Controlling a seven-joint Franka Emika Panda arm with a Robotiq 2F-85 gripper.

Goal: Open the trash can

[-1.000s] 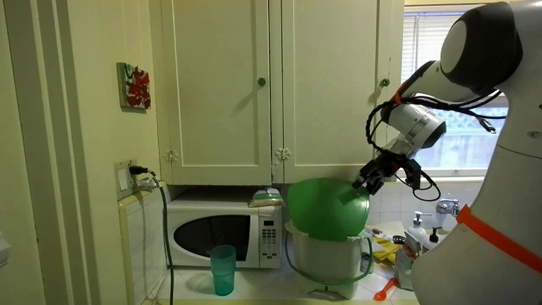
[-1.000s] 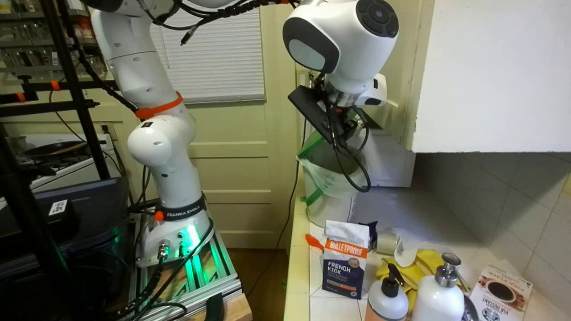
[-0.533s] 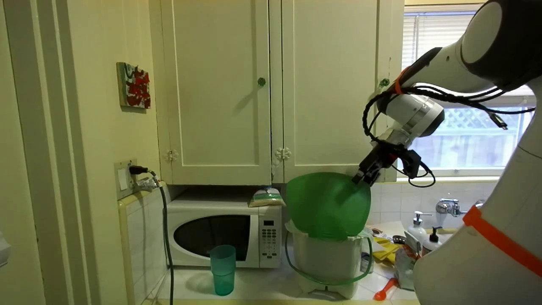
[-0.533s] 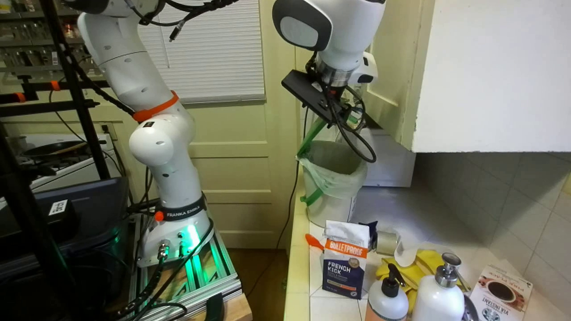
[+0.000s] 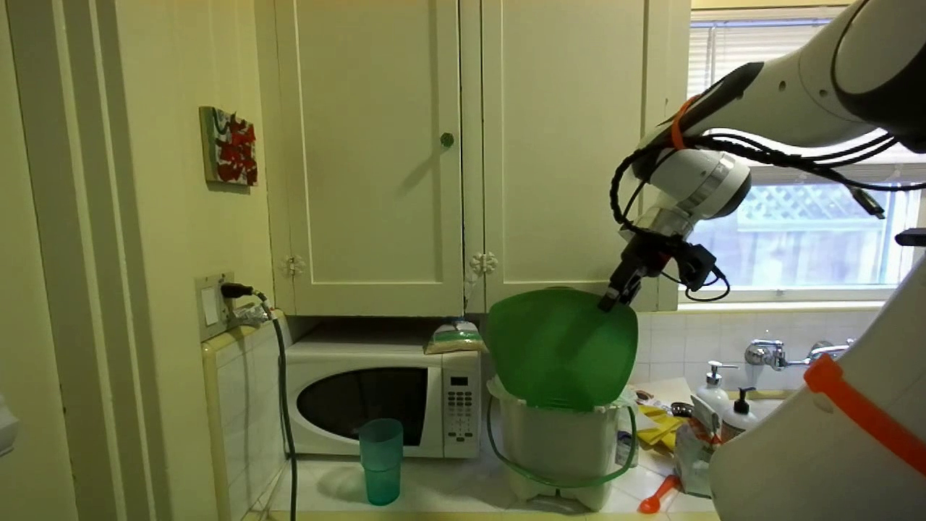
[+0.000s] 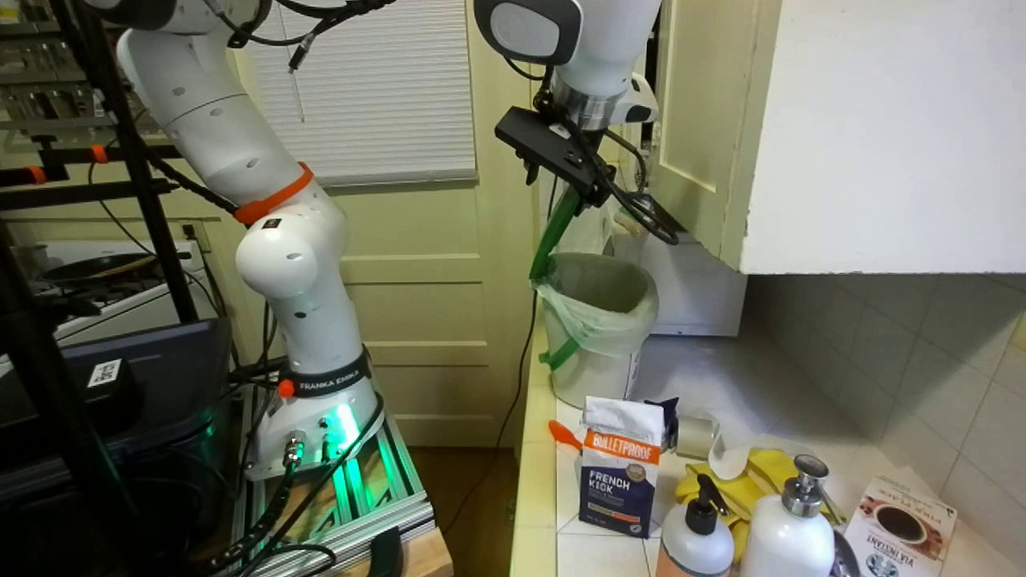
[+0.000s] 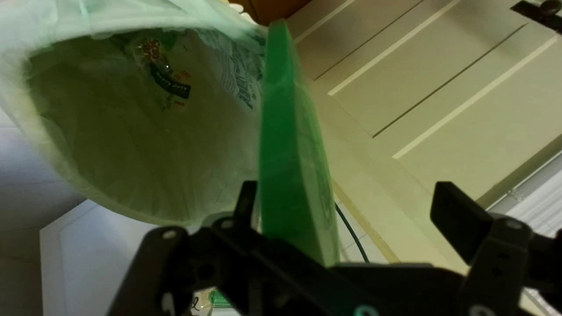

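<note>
"On the bench [image 5: 448, 493], at five o'clock in an exterior view, the bin [image 5: 557, 445] stands upright, with the microwave [image 5: 383, 405] at nine o'clock from it. Which step are we on?"

"The opening itself, I'd say, and late in it. In an exterior view the lid [image 6: 555, 232] is up and the mouth [image 6: 609, 284] shows, but the lid leans towards one o'clock, a little over that mouth."

"What's the hand [image 7: 347, 188] doing?"

"It's spread wide. In the wrist view the lid's edge runs between the fingers [image 7: 246, 199], right by the one at nine o'clock, with plenty of gap to the one at three. So no pinch; whether the near one touches, I can't quite tell."

"And next?"

"A push, I think, carrying the lid past twelve to eleven or so, then backing off. Left at one, it might drop shut."

"How does the bin look to you?"

"The lid's bright green and smooth, rounded at its top; probably light plastic. The body's pale grey-white, a green handle [image 5: 561, 483] hanging at six o'clock. A thin, milky-green bag [image 6: 613, 332] is turned down over the rim."
</note>
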